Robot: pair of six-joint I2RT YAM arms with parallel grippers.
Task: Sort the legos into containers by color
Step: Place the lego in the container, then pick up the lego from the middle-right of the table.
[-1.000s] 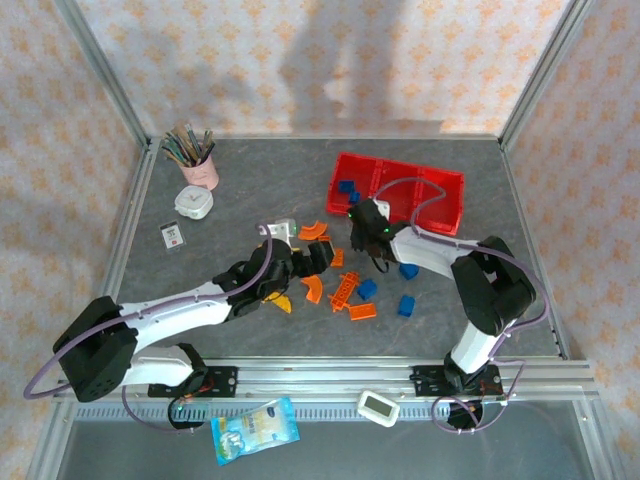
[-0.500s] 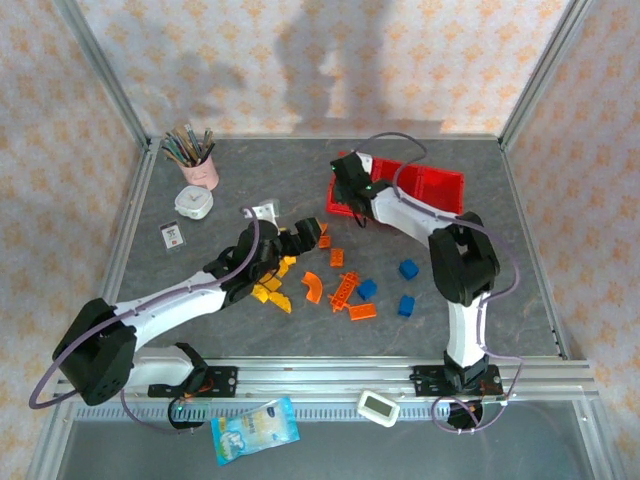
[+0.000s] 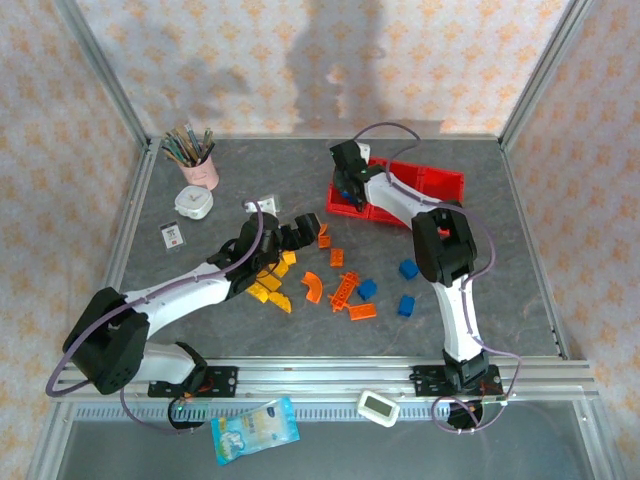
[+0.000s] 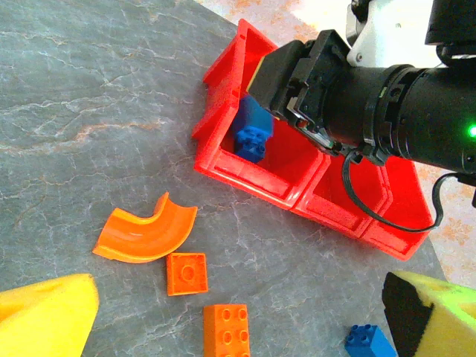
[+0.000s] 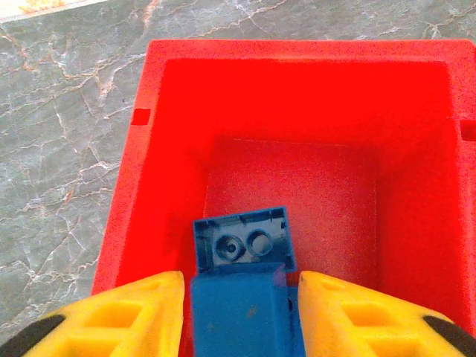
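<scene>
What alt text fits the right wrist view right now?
A blue brick lies upside down, hollow underside showing, inside a compartment of the red tray, seen from above. A second blue brick sits nearer, between the yellow fingers of the right gripper, with a thin gap beside it. Grey marbled table at left.

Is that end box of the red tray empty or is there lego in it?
Not empty. A blue lego lies on the floor of the red tray, in its end compartment, hollow underside up.

Grey marbled tabletop — peach floral wallpaper behind, shadowed.
</scene>
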